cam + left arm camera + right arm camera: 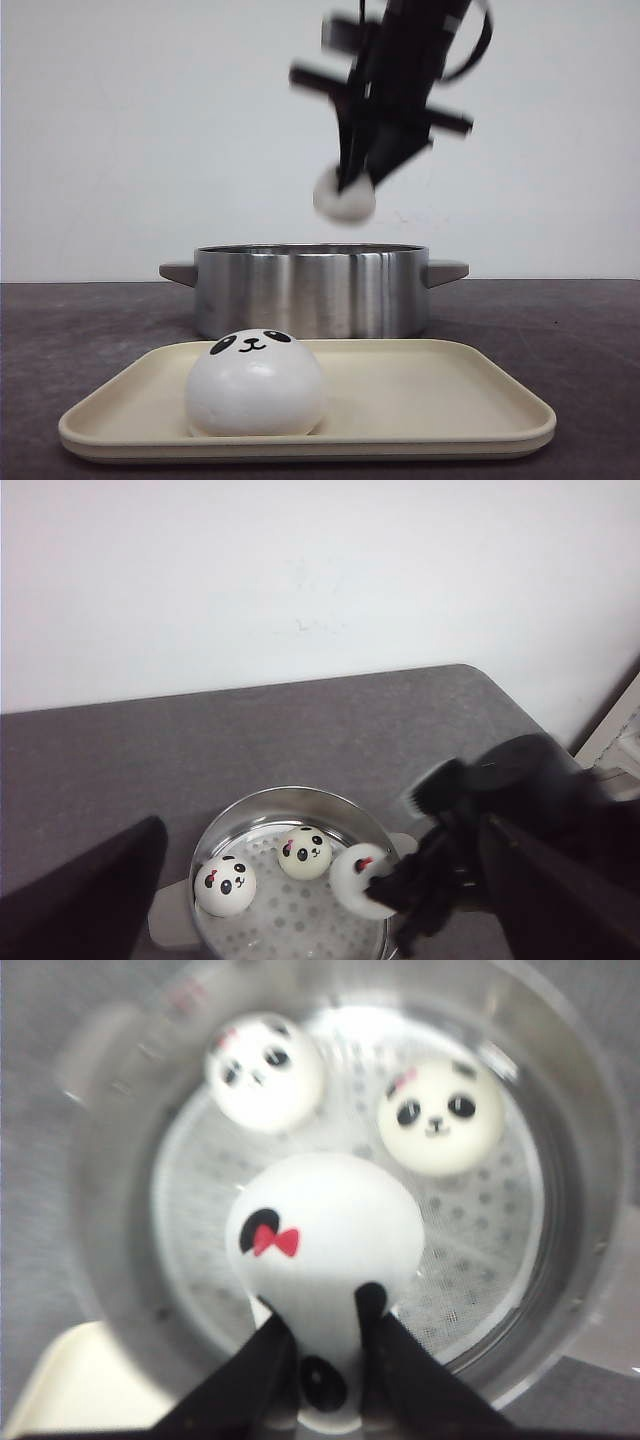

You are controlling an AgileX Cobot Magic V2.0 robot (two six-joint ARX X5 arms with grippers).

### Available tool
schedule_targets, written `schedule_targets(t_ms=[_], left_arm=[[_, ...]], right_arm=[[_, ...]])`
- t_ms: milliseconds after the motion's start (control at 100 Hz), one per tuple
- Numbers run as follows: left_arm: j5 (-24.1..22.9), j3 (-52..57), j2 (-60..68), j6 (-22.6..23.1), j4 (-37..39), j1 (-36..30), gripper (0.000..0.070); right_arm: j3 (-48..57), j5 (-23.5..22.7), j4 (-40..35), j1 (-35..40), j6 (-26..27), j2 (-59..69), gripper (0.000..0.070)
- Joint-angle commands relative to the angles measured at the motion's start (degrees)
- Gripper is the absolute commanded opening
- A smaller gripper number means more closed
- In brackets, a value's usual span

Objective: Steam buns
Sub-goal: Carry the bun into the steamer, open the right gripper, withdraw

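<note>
Steel steamer pot [312, 290] stands behind the cream tray [440, 395], two panda buns [440, 1115] on its perforated insert. One bun [255, 385] waits on the tray. Right gripper [322, 1345] pinches a third bun [325, 1230] above the pot, apparently for lowering. Left gripper's state: open.

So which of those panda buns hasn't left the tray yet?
The big bun alone on the beige tray. Two sit inside the steel pot; the right hand holds another above it.

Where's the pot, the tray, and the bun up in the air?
pot [300, 290], front view, its shiny side wall
tray [420, 385], front view, bare floor
held bun [330, 1220], right wrist view, its white top
</note>
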Motion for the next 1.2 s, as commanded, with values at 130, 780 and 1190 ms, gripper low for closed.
schedule_targets(t_ms=[130, 780, 1190], left_arm=[[-0.17, 1.44, 0.72, 0.79, -0.13, -0.37, 0.0602], [-0.07, 1.29, 7.58, 0.74, -8.26, -0.37, 0.0598], [5.70, -14.56, 9.29, -3.48, -13.44, -5.84, 0.0598]], right_arm=[[0.87, -0.81, 0.35, -0.77, -0.85, 5.99, 0.0008], [1.79, -1.18, -2.86, -1.07, -1.40, 6.19, 0.0409], [2.82, -1.44, -3.91, 1.03, -3.87, -14.82, 0.0013]])
